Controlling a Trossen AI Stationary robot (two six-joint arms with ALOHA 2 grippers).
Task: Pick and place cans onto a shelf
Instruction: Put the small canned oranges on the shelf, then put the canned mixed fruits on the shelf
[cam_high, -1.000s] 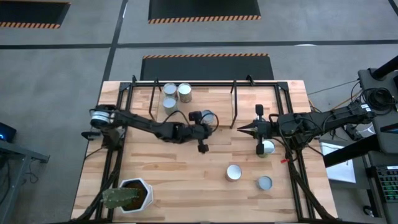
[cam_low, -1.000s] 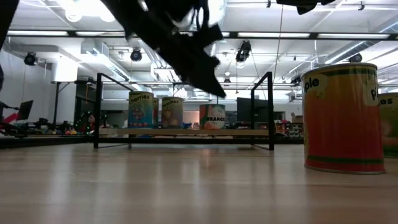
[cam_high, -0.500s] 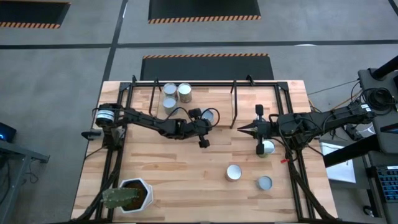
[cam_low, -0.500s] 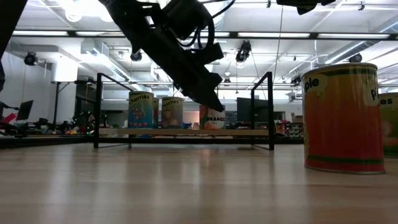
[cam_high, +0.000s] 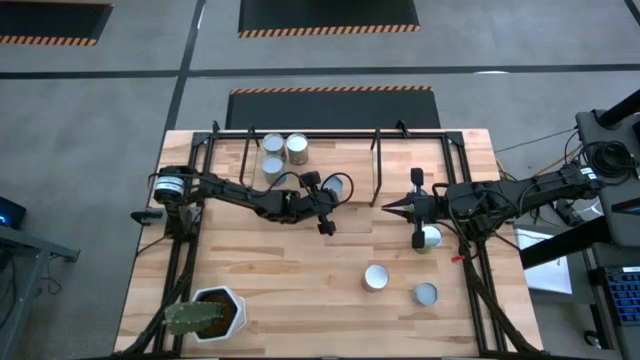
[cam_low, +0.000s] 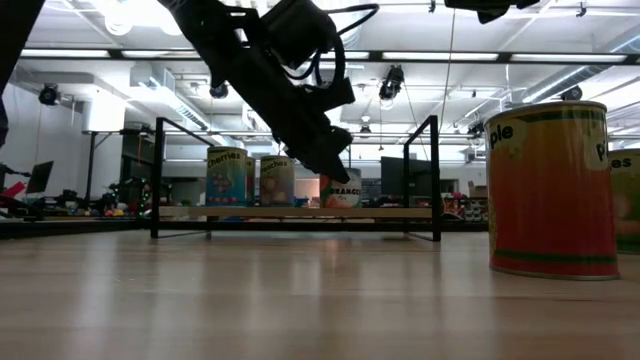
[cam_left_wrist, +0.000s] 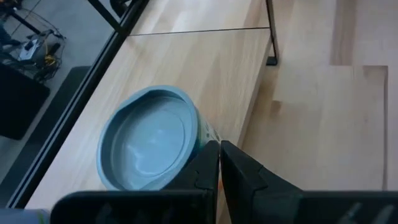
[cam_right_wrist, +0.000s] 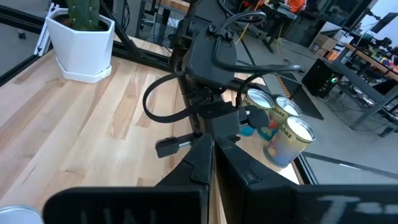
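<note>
wooden table (cam_high: 300, 270) holds three loose cans (cam_high: 376, 277) near my right gripper (cam_high: 386, 207); four more sit on the shelf (cam_high: 330, 150). left gripper (cam_high: 325, 228) and right are both closed, empty. cans look rigid, smooth; i'd grip mid-wall.

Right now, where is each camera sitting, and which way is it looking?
High view: above, looking straight down at the table, both arms, the shelf.
Low view: at tabletop height, looking level at the shelf; left gripper hangs in front.
Left wrist view: behind the shut left gripper, beside a can.
Right wrist view: behind the shut right gripper, facing the left arm and plant pot.
Shared: high and left wrist views show the same can.
</note>
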